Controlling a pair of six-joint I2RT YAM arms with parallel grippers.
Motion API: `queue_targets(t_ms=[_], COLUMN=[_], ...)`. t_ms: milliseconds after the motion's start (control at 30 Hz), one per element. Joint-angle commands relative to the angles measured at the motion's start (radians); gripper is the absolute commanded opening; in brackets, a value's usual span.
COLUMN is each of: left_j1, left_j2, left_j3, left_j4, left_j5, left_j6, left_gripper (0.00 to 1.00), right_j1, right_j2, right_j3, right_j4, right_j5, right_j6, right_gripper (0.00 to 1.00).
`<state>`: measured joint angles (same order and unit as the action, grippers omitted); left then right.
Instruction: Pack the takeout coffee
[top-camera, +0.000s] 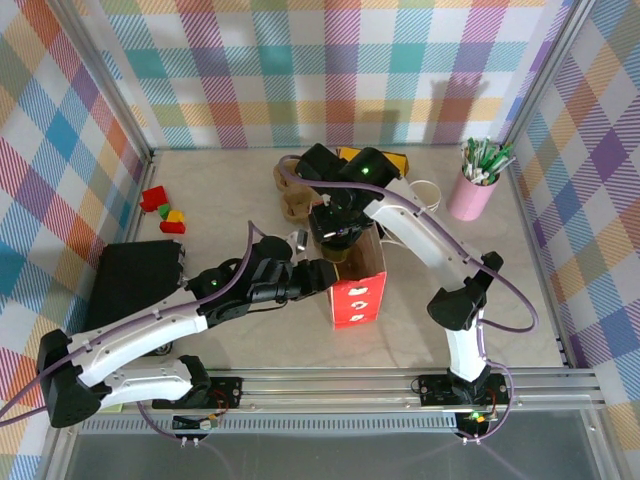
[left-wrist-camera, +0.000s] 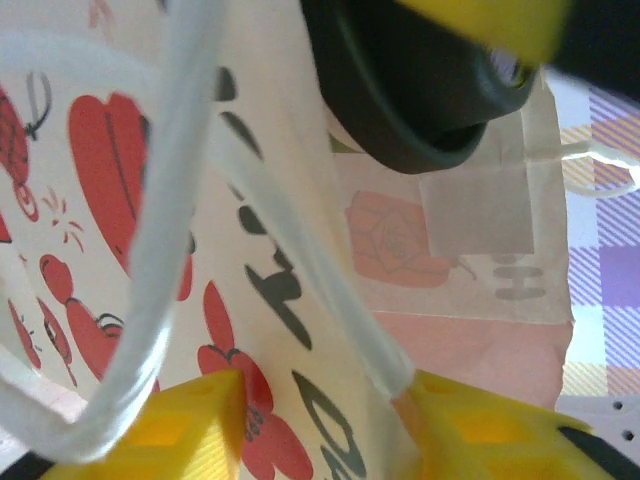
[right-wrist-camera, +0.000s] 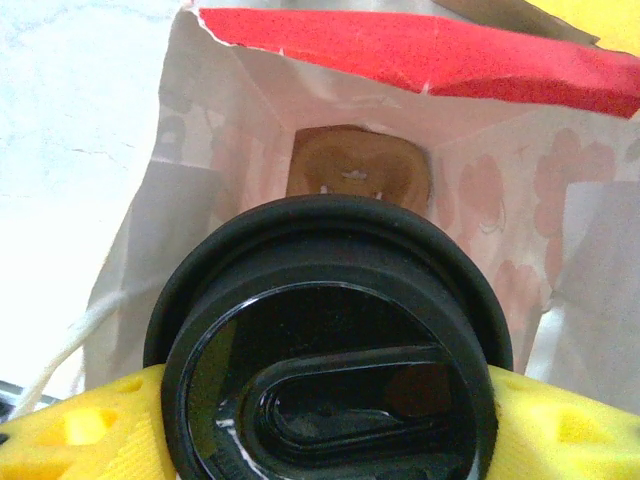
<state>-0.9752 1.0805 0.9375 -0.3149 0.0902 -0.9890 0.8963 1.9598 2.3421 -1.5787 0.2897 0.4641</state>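
The left gripper (top-camera: 322, 275) has its yellow fingers (left-wrist-camera: 190, 430) either side of the paper bag's (top-camera: 357, 295) wall and white cord handle (left-wrist-camera: 170, 250); whether they pinch is unclear. The bag's print is red fruit and roses, with black lettering too cropped to read. The right gripper (top-camera: 340, 235) clamps the takeout coffee (right-wrist-camera: 330, 400) by its glossy black lid in the bag's open mouth, its sides partly hidden. Farther back stands a pink cup of pens (top-camera: 472, 195).
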Motion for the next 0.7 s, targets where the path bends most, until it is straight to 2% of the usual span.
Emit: queue_targets(t_ms=[0, 100, 233, 467, 667], left_j1=[-0.01, -0.008, 0.01, 0.102, 0.197], left_j2=[-0.078, -0.13, -0.16, -0.143, -0.102], left_j3=[0.066, 0.124, 0.187, 0.243, 0.236], left_j4=[-0.146, -0.299, -0.413, -0.45, -0.397], left_j5=[-0.083, -0.18, -0.28, -0.261, -0.159], left_j6=[0.058, 0.121, 0.192, 0.285, 0.325], left_gripper=[0.49, 0.55, 0.57, 0.57, 0.57], right_j1=[0.004, 0.001, -0.019, -0.059, -0.097], right_j2=[-0.02, -0.031, -0.064, -0.091, -0.101], right_j3=[-0.044, -0.082, -0.147, -0.227, -0.296], right_j4=[0.013, 0.037, 0.088, 0.154, 0.213], right_j5=[0.031, 0.031, 0.01, -0.037, -0.072], right_j6=[0.017, 0.015, 0.013, 0.001, -0.01], right_gripper=[0.65, 0.65, 0.65, 0.65, 0.64])
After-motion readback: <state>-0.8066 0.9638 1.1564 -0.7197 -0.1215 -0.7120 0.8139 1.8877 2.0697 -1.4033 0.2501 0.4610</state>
